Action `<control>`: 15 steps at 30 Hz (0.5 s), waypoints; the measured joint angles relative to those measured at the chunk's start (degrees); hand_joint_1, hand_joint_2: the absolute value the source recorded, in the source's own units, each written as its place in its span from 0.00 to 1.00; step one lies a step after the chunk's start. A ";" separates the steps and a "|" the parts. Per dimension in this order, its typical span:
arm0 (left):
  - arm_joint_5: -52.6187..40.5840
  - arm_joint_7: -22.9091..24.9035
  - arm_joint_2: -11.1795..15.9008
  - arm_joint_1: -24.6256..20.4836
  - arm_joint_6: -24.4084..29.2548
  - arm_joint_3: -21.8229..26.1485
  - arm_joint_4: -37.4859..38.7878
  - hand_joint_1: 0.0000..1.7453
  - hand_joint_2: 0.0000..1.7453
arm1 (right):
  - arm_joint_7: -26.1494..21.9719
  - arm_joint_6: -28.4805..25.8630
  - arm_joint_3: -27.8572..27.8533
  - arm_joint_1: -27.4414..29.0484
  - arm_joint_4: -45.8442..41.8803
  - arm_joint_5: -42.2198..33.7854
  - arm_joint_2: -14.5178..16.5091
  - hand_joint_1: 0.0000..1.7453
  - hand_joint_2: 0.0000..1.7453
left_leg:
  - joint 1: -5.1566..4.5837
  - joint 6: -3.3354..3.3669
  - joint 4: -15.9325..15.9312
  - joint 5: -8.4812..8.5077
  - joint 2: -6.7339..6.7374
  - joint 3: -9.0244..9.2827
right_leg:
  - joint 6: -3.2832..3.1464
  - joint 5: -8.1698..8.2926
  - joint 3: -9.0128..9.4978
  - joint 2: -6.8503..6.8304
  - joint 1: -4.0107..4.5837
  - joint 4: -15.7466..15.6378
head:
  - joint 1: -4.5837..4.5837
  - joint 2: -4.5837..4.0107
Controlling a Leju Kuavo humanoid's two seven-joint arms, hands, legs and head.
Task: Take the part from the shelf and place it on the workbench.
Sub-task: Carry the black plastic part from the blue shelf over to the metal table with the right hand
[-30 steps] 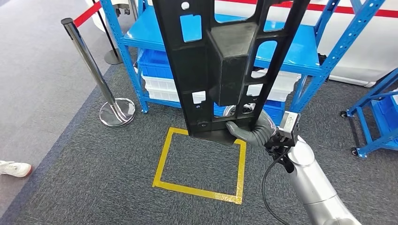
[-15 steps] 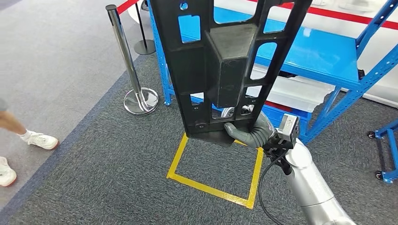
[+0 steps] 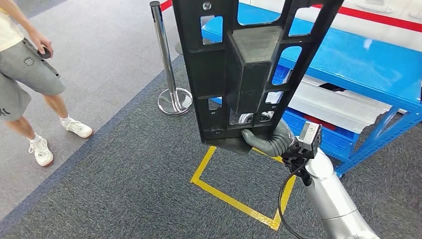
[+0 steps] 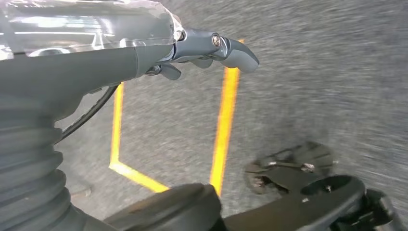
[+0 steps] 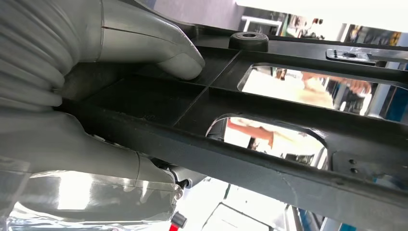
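Right hand grips the black part by its bottom edge, part upright, centre to top of frame. It's off the blue shelf at right. Left hand holds nothing, fingers open. Workbench placement looks still to do.

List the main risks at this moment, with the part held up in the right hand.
1. The right hand grips the tall black part only at its bottom edge, so it could tip or slip.
2. The part blocks much of the head view, hiding what lies ahead.
3. A person and a stanchion post stand close by; the part could strike either.
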 joint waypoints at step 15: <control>-0.45 -0.14 0.35 -0.16 0.01 -0.02 0.00 0.00 1.00 | -0.01 -0.05 -0.66 0.55 -0.19 0.13 0.16 1.00 1.00 | -0.19 3.47 -10.10 3.88 -4.47 4.14 | 2.55 -3.36 -5.49 4.54 -0.67 11.30 | 0.00 0.00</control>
